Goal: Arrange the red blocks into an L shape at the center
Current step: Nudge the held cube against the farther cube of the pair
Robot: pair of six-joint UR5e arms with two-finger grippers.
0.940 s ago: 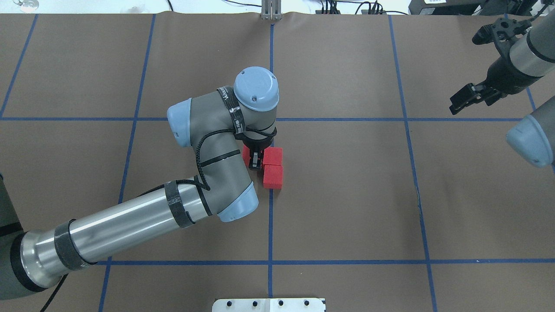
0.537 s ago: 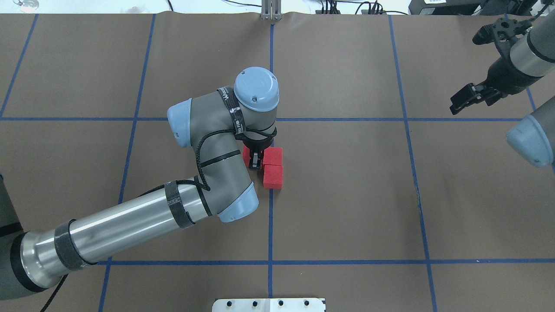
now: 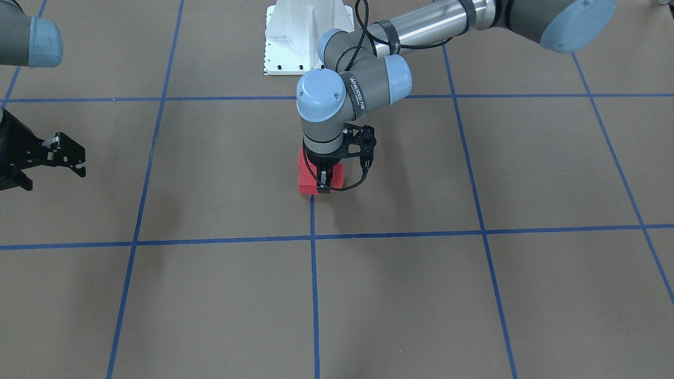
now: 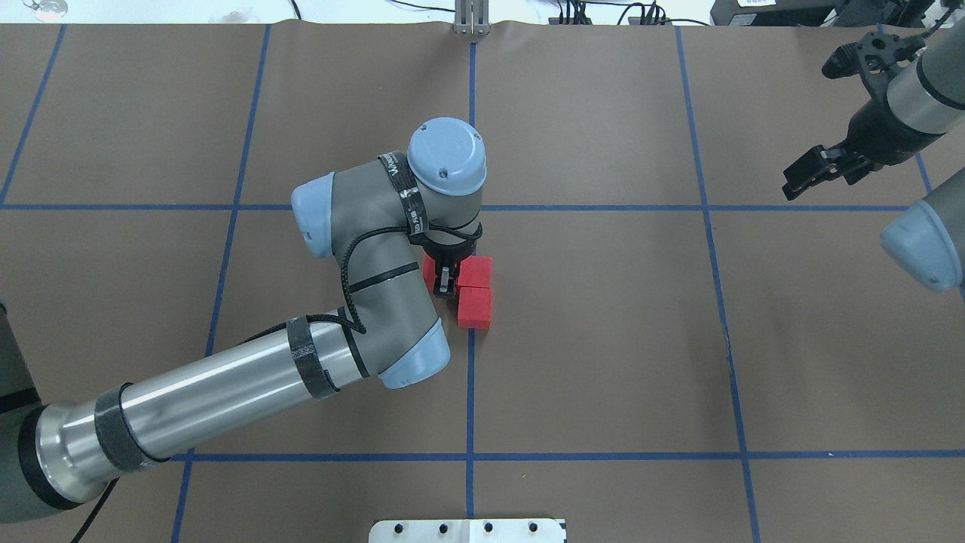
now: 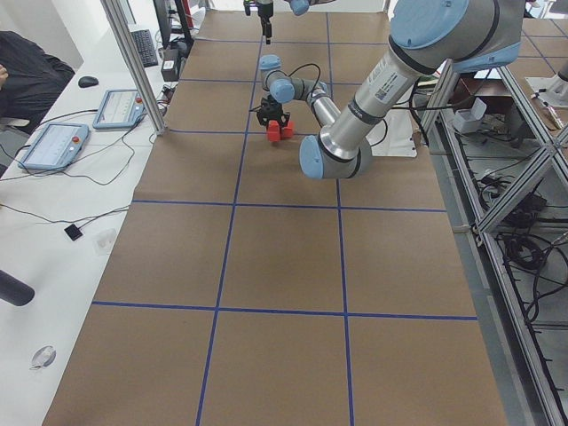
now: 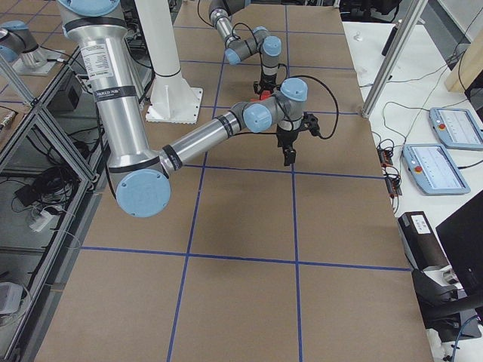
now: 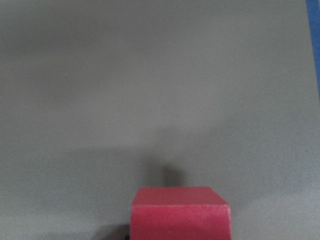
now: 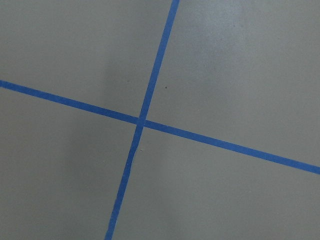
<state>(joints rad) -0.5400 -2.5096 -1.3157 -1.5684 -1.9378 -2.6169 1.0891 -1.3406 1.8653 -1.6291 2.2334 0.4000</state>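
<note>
Lying bunched at the centre of the counter, against the middle grid line: three blocks, two touching in a column along that line, the third block sitting just left of the far one, seemingly closing the L. Pointing straight down onto that third block, directly above it: the left end effector, the nearer one; pinching or merely straddling, not being distinguishable here. Hanging spread and empty, well apart at far right: the right end effector. Likely calling next for opening the jaws in place, no sideways drag.
</note>
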